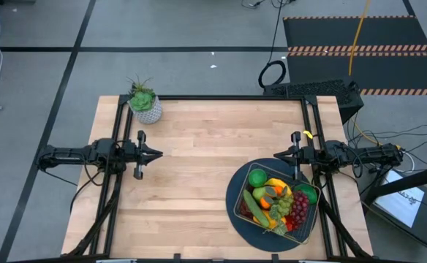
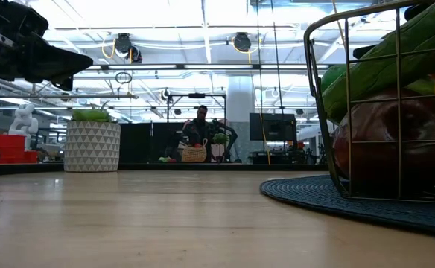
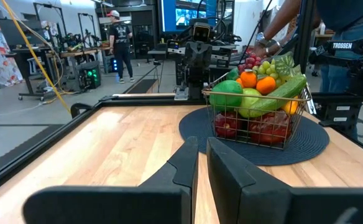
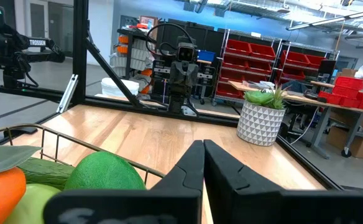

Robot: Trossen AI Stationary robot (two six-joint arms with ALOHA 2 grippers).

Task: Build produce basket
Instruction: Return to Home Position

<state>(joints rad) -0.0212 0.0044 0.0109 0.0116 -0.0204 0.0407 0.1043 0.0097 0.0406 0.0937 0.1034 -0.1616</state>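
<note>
Wire basket [image 1: 310,226] heaped with produce [image 1: 272,197] sits on a round dark mat [image 1: 251,235] at the lower right of the high view. The left gripper [image 1: 159,154] at centre-left and the right gripper [image 1: 276,155], just above the basket, both hover empty with fingers pressed together.

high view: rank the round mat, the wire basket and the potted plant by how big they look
1. mat, largest
2. basket, fits inside the mat's outline
3. potted plant, smallest

All stand on the same table, so nearness barely skews this.
</note>
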